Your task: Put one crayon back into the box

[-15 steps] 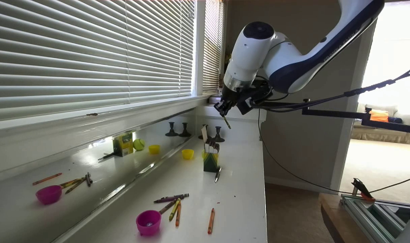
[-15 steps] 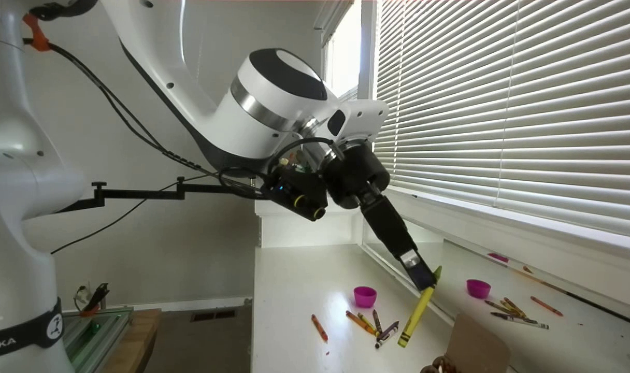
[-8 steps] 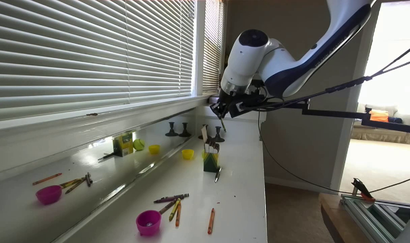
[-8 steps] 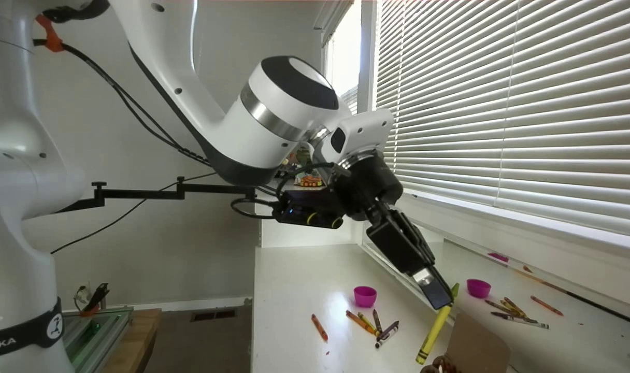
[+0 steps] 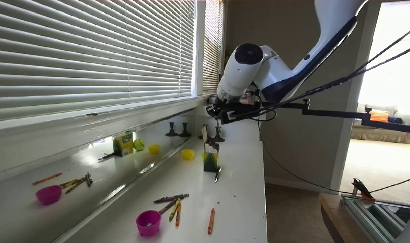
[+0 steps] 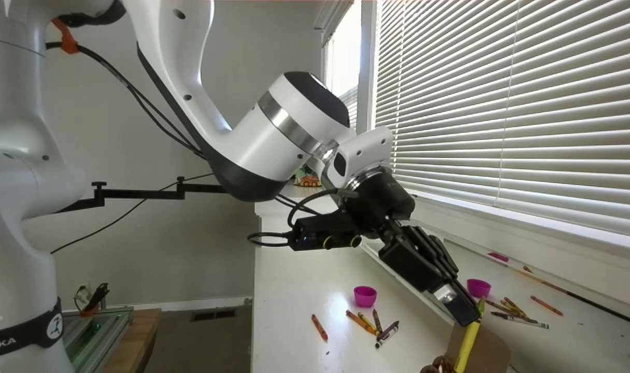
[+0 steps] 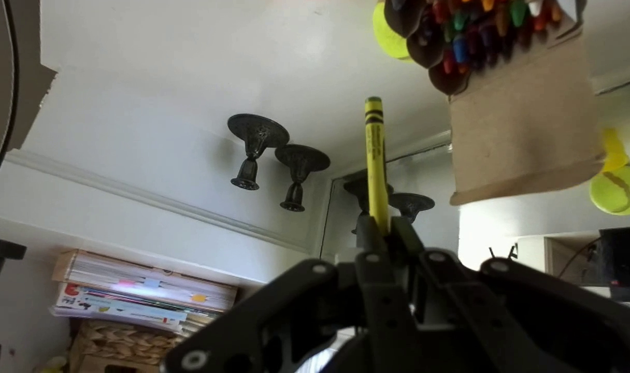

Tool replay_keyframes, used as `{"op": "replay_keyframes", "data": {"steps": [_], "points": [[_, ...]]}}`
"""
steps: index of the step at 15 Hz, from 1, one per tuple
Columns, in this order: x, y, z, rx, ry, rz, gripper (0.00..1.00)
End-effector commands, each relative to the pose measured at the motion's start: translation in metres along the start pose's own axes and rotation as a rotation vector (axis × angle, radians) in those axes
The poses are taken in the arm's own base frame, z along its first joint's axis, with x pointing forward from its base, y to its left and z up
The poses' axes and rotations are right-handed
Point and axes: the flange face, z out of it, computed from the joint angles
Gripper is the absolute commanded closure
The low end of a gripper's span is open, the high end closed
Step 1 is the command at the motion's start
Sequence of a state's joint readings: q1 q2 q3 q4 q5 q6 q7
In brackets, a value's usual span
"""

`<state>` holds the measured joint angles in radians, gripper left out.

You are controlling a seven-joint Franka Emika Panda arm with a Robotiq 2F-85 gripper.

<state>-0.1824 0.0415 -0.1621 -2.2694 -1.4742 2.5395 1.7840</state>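
Observation:
My gripper [image 7: 381, 228] is shut on a yellow crayon [image 7: 375, 150], which sticks out past the fingertips in the wrist view. The small green and yellow box [image 5: 210, 162] stands upright on the white shelf in an exterior view. In the wrist view its raised brown flap [image 7: 525, 124] and the several crayons inside it [image 7: 475, 36] show at upper right. In an exterior view the gripper [image 6: 470, 313] is above the box, with the yellow crayon [image 6: 467, 346] tilted in front of the flap [image 6: 488, 347]. The box front is out of view there.
A magenta cup [image 5: 148, 222] and several loose crayons [image 5: 174, 212] lie at the near end. An orange crayon [image 5: 211, 221] lies apart. A pen [image 5: 218, 174] lies beside the box. A yellow cup [image 5: 187, 154], dark candle holders [image 5: 218, 135] and a tennis ball [image 7: 390, 33] stand around it.
My gripper has come down, carrying the yellow crayon closer to the box and its flap. The loose crayons, cups and box have not moved.

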Motion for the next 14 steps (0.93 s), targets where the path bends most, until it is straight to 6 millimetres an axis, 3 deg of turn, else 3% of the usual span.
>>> {"op": "replay_keyframes", "data": {"steps": [1, 8, 14], "points": [[-0.005, -0.006, 0.013, -0.027, 0.031, 0.024, 0.98], [-0.015, -0.013, 0.023, -0.035, 0.066, 0.04, 0.98], [-0.02, -0.022, 0.021, 0.004, 0.087, 0.017, 0.98]]}}
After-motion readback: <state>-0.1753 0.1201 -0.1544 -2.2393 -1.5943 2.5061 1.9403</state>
